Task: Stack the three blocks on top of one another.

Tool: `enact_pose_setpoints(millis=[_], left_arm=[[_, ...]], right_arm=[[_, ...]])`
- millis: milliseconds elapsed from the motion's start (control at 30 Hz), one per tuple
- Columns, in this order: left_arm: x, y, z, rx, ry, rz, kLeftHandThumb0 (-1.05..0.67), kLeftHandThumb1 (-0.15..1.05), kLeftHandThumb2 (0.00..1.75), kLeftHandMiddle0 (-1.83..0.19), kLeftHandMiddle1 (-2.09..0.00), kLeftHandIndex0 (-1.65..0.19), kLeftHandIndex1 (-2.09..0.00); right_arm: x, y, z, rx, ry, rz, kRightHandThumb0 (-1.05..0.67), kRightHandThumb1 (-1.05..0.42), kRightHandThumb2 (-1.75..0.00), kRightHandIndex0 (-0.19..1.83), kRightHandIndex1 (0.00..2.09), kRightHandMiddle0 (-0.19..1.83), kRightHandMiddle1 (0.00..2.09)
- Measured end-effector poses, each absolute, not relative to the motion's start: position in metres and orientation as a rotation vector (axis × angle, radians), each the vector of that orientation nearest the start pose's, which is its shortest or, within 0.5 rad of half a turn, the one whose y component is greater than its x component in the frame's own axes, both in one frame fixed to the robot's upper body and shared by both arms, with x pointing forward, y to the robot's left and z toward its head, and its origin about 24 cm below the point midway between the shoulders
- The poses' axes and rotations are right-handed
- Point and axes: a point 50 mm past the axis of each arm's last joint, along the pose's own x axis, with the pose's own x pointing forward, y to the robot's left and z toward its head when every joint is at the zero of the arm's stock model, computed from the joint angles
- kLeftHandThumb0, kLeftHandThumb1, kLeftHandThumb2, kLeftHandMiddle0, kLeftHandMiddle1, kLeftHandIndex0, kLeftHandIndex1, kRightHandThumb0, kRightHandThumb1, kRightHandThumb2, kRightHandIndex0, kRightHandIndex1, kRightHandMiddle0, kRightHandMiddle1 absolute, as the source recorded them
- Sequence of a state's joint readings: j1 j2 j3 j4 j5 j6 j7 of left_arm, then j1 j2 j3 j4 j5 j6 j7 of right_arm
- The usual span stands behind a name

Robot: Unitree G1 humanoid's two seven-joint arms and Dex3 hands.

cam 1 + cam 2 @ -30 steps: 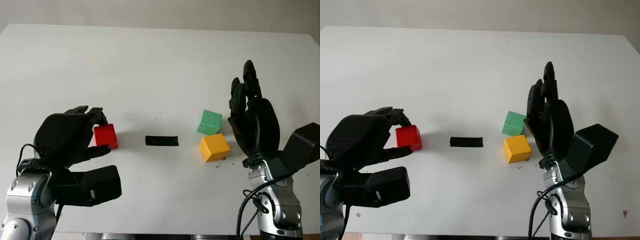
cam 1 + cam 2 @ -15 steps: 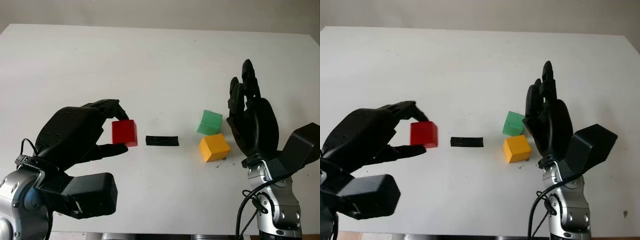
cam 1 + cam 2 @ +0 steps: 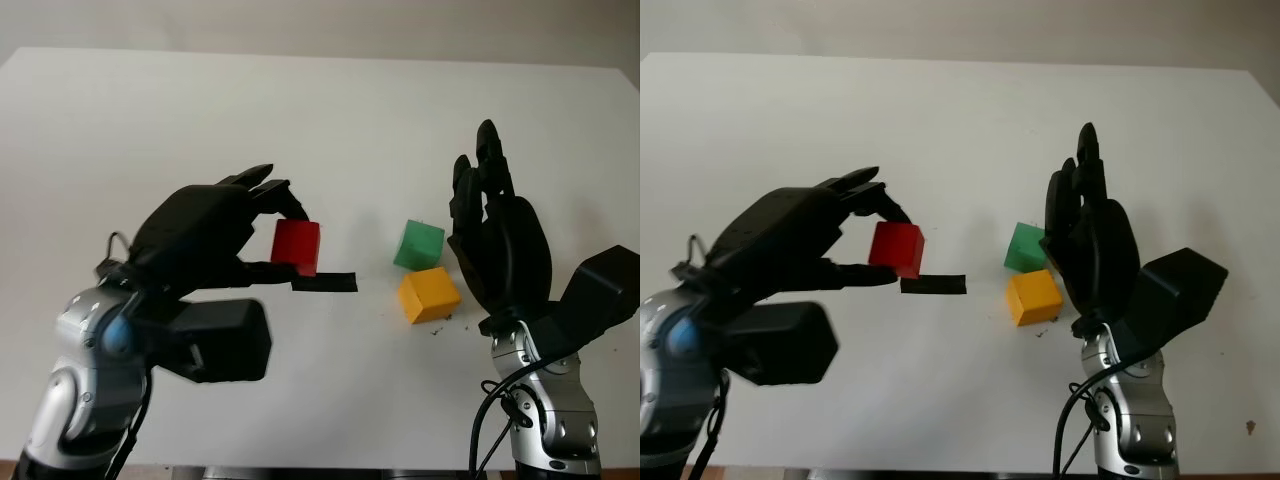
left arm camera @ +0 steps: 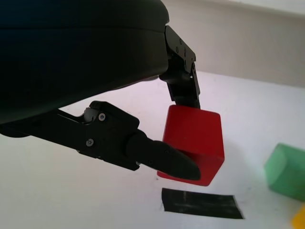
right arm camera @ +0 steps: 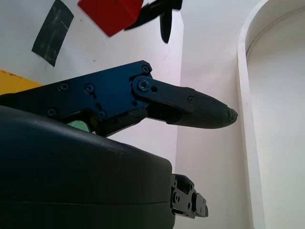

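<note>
The left robot hand [image 3: 215, 235] is clamped on the red block [image 3: 296, 246], held above the black tape strip [image 3: 324, 282] at the worktop's [image 3: 330, 120] centre. Only two fingertips [image 4: 183, 90] pinch it, as the left wrist view reveals, so it might slip or twist. At three o'clock, green block [image 3: 419, 244] and yellow block [image 3: 428, 294] touch, risking a nudge. The right robot hand [image 3: 500, 250] stands beside them, holding nothing.

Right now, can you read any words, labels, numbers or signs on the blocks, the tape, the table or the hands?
None: no readable text on the red block held by the left hand, the green block, the yellow block, the black tape, the table or the open right hand.
</note>
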State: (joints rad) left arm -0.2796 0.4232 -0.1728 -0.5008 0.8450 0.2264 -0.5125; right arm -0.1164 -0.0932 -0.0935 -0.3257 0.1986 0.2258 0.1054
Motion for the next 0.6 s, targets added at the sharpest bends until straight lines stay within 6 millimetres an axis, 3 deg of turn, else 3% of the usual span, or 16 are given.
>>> enact_pose_setpoints(millis=[133,300,433,600], left_arm=[[0.268,0.123,0.176,1.316,-0.319,-0.286,-0.38,1.05,0.08,-0.10,-0.05,-0.31,-1.38],[0.273,0.112,0.166,1.364,-0.290,-0.315,-0.34,1.05,0.07,-0.07,-0.04,-0.33,-1.27],[0.275,0.107,0.160,1.369,-0.270,-0.344,-0.39,1.05,0.10,-0.04,-0.05,-0.30,-1.45],[0.275,0.103,0.159,1.351,-0.287,-0.373,-0.38,1.05,0.10,-0.04,-0.05,-0.26,-1.47]], right_arm=[[0.264,-0.167,0.127,0.090,-0.223,0.099,-0.66,-1.05,-0.66,-0.19,0.00,-0.19,0.00],[0.262,-0.168,0.125,0.090,-0.215,0.098,-0.65,-1.05,-0.67,-0.19,0.00,-0.19,0.00],[0.262,-0.168,0.124,0.089,-0.213,0.098,-0.65,-1.05,-0.67,-0.19,0.00,-0.19,0.00],[0.262,-0.168,0.125,0.091,-0.217,0.097,-0.65,-1.05,-0.65,-0.19,0.00,-0.19,0.00]])
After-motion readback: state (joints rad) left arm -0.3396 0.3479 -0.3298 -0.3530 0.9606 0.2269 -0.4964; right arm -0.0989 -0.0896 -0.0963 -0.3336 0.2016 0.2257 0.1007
